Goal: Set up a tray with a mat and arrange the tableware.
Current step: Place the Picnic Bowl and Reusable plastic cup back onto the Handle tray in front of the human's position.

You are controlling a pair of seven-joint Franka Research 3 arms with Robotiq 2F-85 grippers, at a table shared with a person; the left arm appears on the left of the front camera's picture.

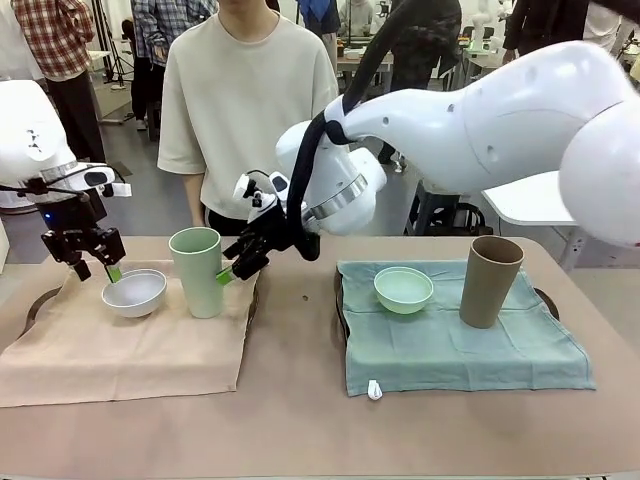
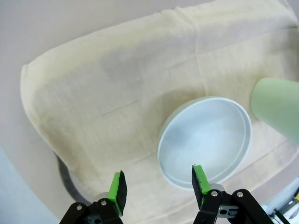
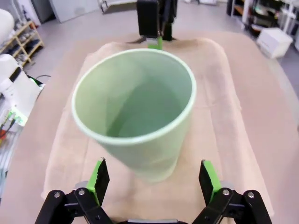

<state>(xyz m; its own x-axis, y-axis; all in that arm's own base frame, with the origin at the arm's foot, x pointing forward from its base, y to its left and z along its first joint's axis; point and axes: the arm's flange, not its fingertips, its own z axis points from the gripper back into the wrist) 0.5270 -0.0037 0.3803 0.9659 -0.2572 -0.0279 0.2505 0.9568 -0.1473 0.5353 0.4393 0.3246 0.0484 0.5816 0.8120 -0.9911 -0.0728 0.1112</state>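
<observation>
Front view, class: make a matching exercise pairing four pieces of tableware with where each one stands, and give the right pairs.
Column one:
1. white bowl
2. pale-green tumbler
3. mint-green bowl
4. tan-brown tumbler

Column two:
A. far right, upright on the green mat
B. on the beige mat, just below the left gripper
C. on the green mat, nearer the table's middle
D. upright on the beige mat, beside the right gripper

Pairs: 1-B, 2-D, 3-C, 4-A

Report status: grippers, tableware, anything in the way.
Left gripper open above white bowl. Right gripper open, beside pale-green tumbler, not gripping. Mint-green bowl and tan-brown tumbler on green mat. No obstructions.
</observation>
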